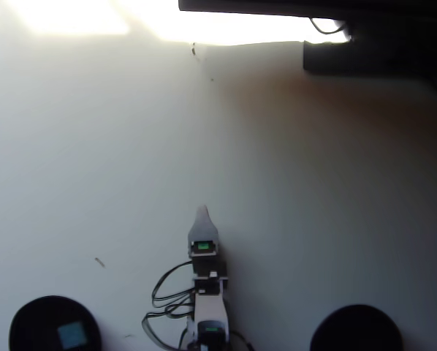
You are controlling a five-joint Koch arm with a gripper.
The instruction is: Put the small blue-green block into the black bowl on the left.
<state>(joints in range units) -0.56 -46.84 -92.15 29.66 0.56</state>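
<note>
The small blue-green block (72, 335) lies inside the black bowl (28, 322) at the lower left of the overhead view. No writing or label is readable anywhere. The gripper (202, 213) points up the frame from the bottom centre, well apart from that bowl; only one pale tip shows, so I cannot tell how far the fingers are parted, and nothing is seen in them. Black cables (164, 289) loop beside the arm. A second black bowl (356, 329) sits at lower right on the white table (313, 205).

Readable text: none.
Labels, brands, numbers, signs: none legible on anything in the overhead view.
</note>
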